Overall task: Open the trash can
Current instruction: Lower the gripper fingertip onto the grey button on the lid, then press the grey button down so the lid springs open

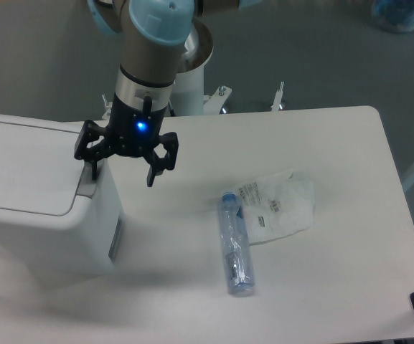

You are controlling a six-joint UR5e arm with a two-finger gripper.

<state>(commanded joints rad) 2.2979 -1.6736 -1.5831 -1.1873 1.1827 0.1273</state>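
The trash can (38, 201) sits at the 9 o'clock edge of the white table (336, 287), lid down flat. Its grey push tab (86, 188) shows at the lid's 3 o'clock edge, partly covered by a finger.

The gripper (122, 170) hangs from the arm, which enters from 12 o'clock, a blue light lit on its body. The fingers are spread wide and hold nothing. One fingertip (94, 170) is over the push tab at the bin's top 3 o'clock corner; whether it touches the tab cannot be told from this view. The other finger points down over bare table just to 3 o'clock of the bin.

A clear plastic bottle (235, 244) lies on its side near the table's centre, long axis running roughly 12 to 6 o'clock. A crumpled clear plastic bag (278, 204) with printed labels lies touching the bottle's upper end, on its 3 o'clock side.
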